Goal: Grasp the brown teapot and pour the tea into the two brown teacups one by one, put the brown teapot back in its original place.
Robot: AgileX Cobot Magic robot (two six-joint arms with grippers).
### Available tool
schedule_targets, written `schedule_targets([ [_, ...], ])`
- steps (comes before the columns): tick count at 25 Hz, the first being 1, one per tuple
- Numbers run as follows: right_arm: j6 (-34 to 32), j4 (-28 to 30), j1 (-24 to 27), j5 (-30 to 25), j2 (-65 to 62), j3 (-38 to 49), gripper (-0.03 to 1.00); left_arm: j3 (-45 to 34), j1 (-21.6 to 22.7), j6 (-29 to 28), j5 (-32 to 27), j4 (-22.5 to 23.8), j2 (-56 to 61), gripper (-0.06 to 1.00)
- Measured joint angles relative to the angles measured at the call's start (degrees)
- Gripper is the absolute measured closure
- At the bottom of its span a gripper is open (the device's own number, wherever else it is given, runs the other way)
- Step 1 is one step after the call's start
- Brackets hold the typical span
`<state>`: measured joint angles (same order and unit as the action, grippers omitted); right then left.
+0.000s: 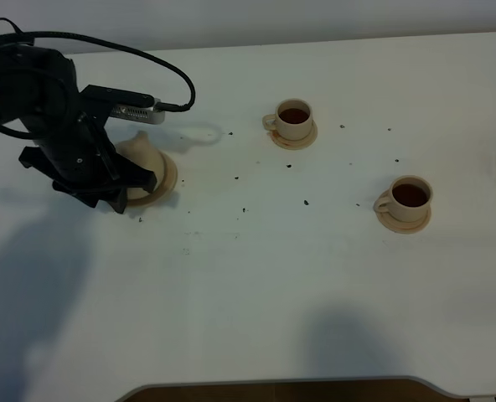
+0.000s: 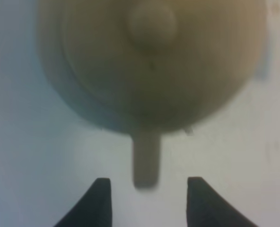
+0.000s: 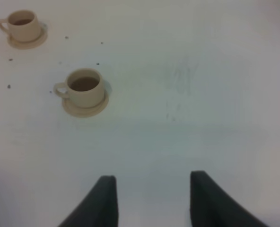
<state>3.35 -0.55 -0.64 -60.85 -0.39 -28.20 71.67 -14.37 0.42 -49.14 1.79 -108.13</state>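
over by the big saucer: brown teapot (image 1: 141,152) sits on the wide saucer (image 1: 169,177), far left of table (image 1: 248,276), mostly hidden under the left arm in the high view.
left gripper (image 2: 148,198): jaws apart, nothing between the tips. left wrist view shows both dark fingers (image 2: 98,201) standing clear either side of the pot's handle (image 2: 145,161), no contact that i can see.
key relation: pot lies straight ahead of the left gripper, handle pointing back at it and lined up w/ the gap between the fingers; lid knob (image 2: 152,21) beyond that, on the same line. handle's long axis runs along the gripper's reach, so a straight pull-back looks like it'd clear it.
near cup (image 1: 410,197): on its small saucer, well right of the big saucer, dark tea inside.
far cup (image 1: 294,119): on its small saucer, right of the big saucer and nearer to it than the other cup, dark tea inside too.
right gripper (image 3: 152,198): jaws apart, empty, hanging over bare table, well away from the pot; both cups show in its view.
nearer arm: left, by a lot.
task stage (my guess): both cups filled, pot back home, only the retreat left.
mess: dark specks scattered on the table btwn big saucer and cups.
writing/brands: none i can read anywhere; pot view is blurry.
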Motion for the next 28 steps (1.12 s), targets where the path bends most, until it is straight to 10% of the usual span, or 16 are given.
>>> schedule_targets([
  [9,0.0,0.0,0.0,0.0,0.0,0.0,0.59,-5.5,0.0,1.0,-18.7,-1.4,16.8,0.54],
  [28,0.0,0.0,0.0,0.0,0.0,0.0,0.59,-42.5,0.0,0.9,-9.9,-2.8,64.0,0.54],
])
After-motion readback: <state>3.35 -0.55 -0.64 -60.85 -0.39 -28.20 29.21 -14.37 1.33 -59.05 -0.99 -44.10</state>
